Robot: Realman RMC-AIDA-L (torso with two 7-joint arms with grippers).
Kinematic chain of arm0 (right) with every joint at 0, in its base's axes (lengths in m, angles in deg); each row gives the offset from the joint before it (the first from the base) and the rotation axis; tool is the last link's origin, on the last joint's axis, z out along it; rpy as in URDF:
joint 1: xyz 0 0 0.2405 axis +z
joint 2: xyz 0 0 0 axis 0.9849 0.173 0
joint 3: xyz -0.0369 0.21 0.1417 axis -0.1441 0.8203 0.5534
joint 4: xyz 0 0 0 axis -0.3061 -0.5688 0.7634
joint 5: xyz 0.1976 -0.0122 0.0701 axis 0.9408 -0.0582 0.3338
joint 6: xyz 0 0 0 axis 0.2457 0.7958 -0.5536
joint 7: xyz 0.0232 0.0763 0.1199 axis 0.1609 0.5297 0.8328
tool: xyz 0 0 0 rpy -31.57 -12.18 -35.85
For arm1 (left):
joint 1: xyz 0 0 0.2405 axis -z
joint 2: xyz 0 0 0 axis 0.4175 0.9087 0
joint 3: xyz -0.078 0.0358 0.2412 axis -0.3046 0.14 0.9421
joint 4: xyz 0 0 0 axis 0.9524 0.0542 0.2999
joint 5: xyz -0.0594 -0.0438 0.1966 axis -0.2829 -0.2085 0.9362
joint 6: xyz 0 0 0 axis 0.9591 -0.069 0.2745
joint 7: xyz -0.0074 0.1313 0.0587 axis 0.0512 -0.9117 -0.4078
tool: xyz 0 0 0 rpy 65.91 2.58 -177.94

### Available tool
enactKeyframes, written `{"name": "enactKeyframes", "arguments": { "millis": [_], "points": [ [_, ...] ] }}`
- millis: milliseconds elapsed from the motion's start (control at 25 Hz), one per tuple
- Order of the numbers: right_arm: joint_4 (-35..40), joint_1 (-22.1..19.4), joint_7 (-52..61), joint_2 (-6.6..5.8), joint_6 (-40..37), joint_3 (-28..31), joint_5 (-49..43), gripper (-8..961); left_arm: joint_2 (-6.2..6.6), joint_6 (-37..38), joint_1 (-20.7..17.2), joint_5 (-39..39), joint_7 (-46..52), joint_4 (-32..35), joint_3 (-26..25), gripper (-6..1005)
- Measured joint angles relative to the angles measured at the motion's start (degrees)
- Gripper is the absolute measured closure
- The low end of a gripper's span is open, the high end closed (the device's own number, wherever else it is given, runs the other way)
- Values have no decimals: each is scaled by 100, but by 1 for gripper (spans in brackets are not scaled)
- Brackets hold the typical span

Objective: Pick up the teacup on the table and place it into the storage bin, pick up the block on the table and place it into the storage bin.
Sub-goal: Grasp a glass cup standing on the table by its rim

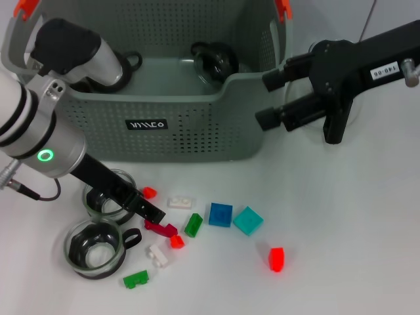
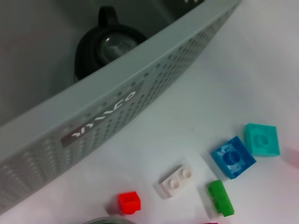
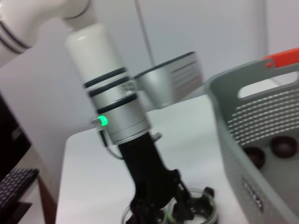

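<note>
The grey storage bin [image 1: 197, 125] stands at the back, with two glass teacups [image 1: 213, 60] inside it. Two more teacups [image 1: 98, 248] sit on the table at the front left, one behind the other. Several small blocks lie in front of the bin, among them a blue one [image 1: 220, 214], a teal one [image 1: 248, 220] and a dark red one [image 1: 161, 228]. My left gripper [image 1: 152, 211] hangs low just above the dark red block, beside the rear table teacup [image 1: 108, 197]. Beside the bin's right corner, my right gripper [image 1: 264, 98] is open and holds nothing.
A lone red block [image 1: 276, 258] lies apart at the front right. The left wrist view shows the bin's labelled wall [image 2: 100, 116], a teacup [image 2: 110, 44] inside the bin, and red [image 2: 129, 202], white [image 2: 176, 180] and green [image 2: 220, 197] blocks on the table.
</note>
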Motion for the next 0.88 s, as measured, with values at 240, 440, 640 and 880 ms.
{"name": "enactKeyframes", "arguments": {
  "millis": [240, 440, 640, 880],
  "points": [
    [0, 8, -279, -15, -366, -56, -343, 56, -6, -218, -33, 151, 387, 29, 444, 124],
    [0, -17, -599, -12, -722, -68, -783, 56, -7, -346, -86, 211, 489, 66, 545, 125],
    [-18, -67, -677, 9, -808, -74, -896, 56, -4, -488, -103, 223, 551, 167, 548, 125],
    [-72, -59, -693, 44, -849, -175, -896, 57, -10, -725, -107, 378, 627, 279, 563, 125]
  ]
}}
